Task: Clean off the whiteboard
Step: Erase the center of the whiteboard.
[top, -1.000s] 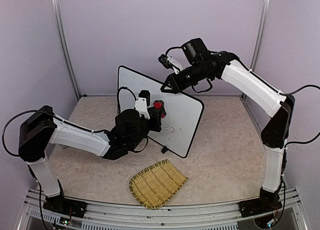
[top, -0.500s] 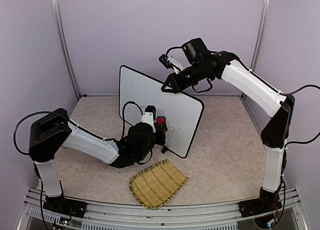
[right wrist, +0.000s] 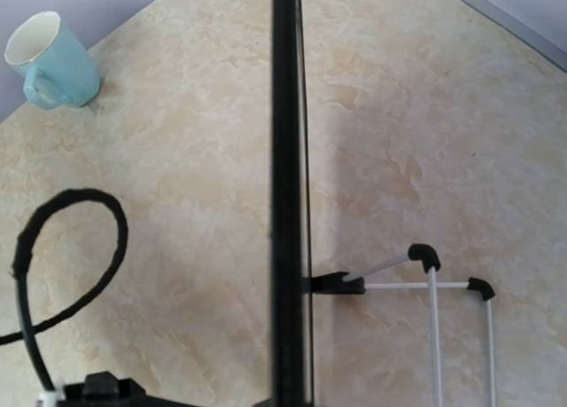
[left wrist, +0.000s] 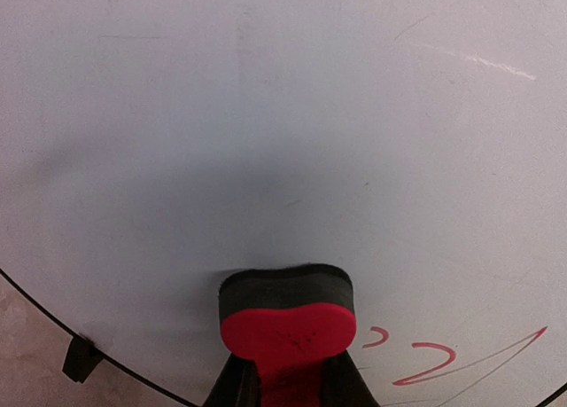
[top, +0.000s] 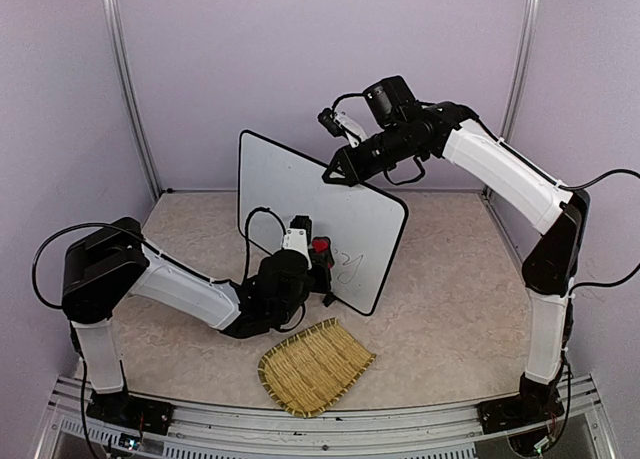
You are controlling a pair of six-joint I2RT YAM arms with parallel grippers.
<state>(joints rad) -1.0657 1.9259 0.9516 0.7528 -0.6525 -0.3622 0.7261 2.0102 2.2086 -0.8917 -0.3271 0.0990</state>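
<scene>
Between the fingers of the left tool (top: pixel 319 250) we see an eraser (left wrist: pixel 286 314), red-backed with a dark felt face, pinched tight and pressed against the whiteboard (top: pixel 285 189). Just right of that tool and a little below the eraser's felt edge, red marks (left wrist: pixel 423 361) sit on the white surface. Ahead of the tool and above it the board looks clean. Down to its left, a small black foot (left wrist: pixel 81 357) sits on the board's thin black rim.

We find the board standing nearly upright on the bench (top: pixel 450 299), directly in front of the left tool. Its top rim is under the right tool (top: pixel 333 173), which pinches it from above. From that tool's own camera the rim runs straight down the middle of the view, with a wire stand (right wrist: pixel 434 287) just to its right on the bench and a pale blue mug (right wrist: pixel 51 59) well off to its left. Nearer us than the left tool, a straw mat (top: pixel 314 366) lies flat on the bench, apart from the board.
</scene>
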